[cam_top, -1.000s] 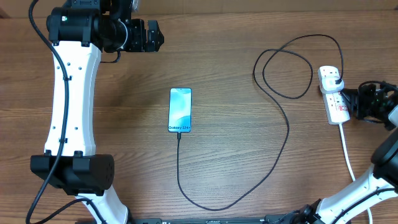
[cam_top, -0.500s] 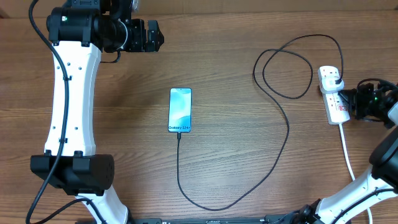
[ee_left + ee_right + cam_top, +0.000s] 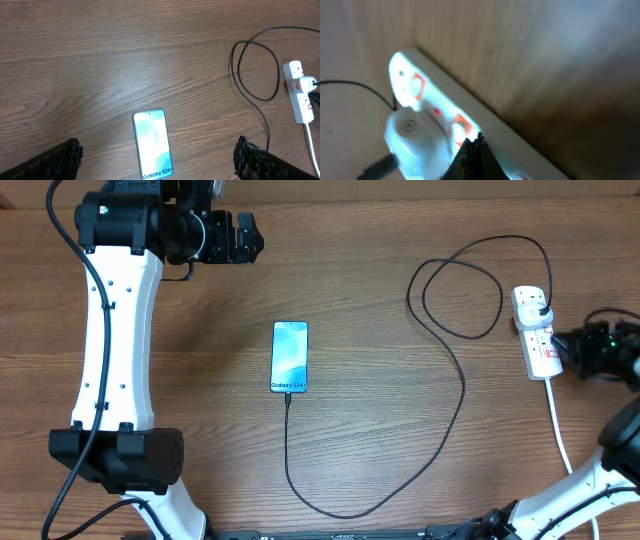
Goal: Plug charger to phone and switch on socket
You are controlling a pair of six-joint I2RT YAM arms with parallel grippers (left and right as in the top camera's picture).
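on the wood table, phone reads "galaxy s24" (left claw spread, right claw pressed together).

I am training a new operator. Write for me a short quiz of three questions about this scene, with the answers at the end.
1. True or false: the phone lies screen-up, and the charger cable reaches its short edge below the "Galaxy S24" text.
2. Fill in the missing word: in the left wrist view, the left gripper is ___ and holds nothing.
3. Which gripper is right beside the socket? A) the left gripper B) the right gripper C) neither of them

Key: 1 true; 2 open; 3 B.
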